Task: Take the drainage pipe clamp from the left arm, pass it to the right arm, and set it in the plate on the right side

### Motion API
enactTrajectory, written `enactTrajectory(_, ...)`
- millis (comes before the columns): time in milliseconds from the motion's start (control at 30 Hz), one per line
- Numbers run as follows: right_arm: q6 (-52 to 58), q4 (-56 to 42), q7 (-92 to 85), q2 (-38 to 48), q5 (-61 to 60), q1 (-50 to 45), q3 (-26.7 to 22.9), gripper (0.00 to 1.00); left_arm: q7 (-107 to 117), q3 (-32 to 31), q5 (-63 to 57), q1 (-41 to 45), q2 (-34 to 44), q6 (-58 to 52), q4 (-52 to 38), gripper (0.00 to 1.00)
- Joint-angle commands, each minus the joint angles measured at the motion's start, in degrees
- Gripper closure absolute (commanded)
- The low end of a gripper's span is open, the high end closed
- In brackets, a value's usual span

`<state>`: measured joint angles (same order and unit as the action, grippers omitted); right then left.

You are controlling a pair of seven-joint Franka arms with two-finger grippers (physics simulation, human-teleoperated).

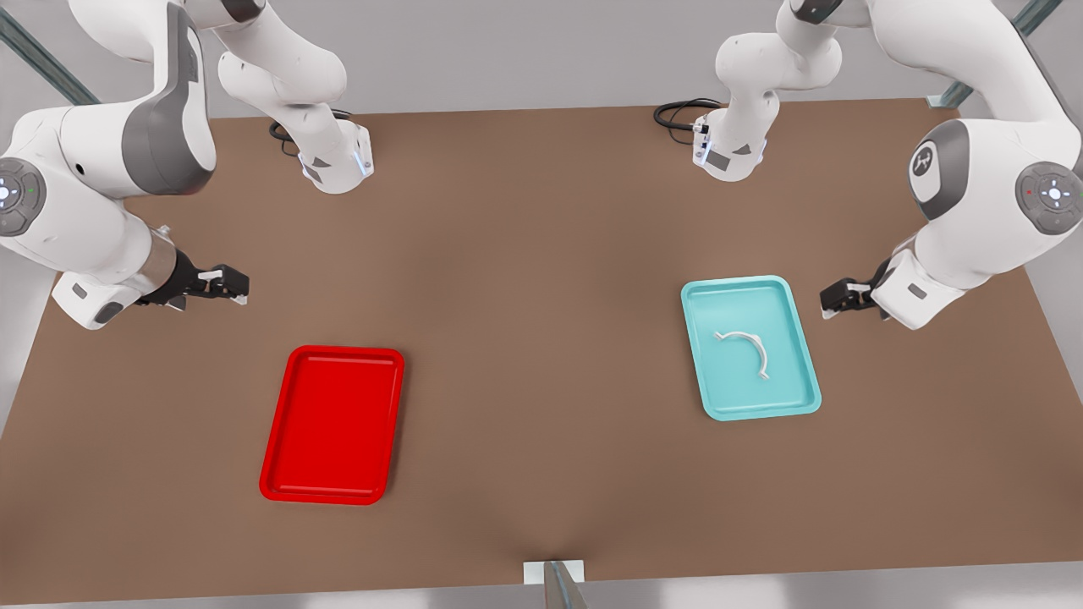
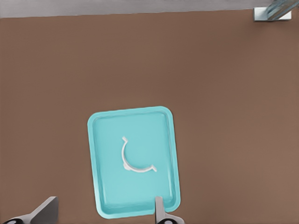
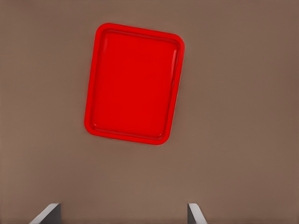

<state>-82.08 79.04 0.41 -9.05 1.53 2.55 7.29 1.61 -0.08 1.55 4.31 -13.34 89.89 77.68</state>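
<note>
Look at the drainage pipe clamp [image 1: 744,350]. It lies flat in the teal tray [image 1: 701,365], on the front view's right. Your left gripper [image 1: 832,299] hangs just beside that tray, with its fingers [image 2: 160,212] spread wide and holding nothing. The clamp curves like a small arch with a tab at each end. You need to reach over and down to it. Your right gripper [image 1: 233,286] waits at the front view's left, fingers also open, near the empty red plate [image 1: 279,440].
</note>
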Motion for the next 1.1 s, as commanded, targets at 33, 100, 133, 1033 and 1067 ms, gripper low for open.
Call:
enactTrajectory(33,0.3,0.0,0.0,0.1,0.0,0.0,0.0,0.00,0.3,0.0,0.3,0.0,-1.0,1.1,0.0,0.00)
enactTrajectory(100,0.3,0.0,0.0,0.0,0.0,0.0,-0.1,0.00,11.0,0.2,0.0,0.4,-3.7,1.2,0.7,0.00)
enactTrajectory(133,0.3,0.0,0.0,0.0,0.0,0.0,-0.1,0.00,12.4,0.3,-0.2,1.1,-4.5,2.2,2.0,0.00)
enactTrajectory(1033,-0.8,-0.2,-7.1,-2.4,0.0,5.6,0.2,0.00,114.5,0.3,-5.8,7.5,-2.1,57.8,51.9,0.00)
enactTrajectory(1067,-0.8,-0.2,-7.1,-2.4,0.0,5.6,0.2,0.00,114.5,0.3,-5.8,7.7,-2.4,58.0,52.0,0.00)
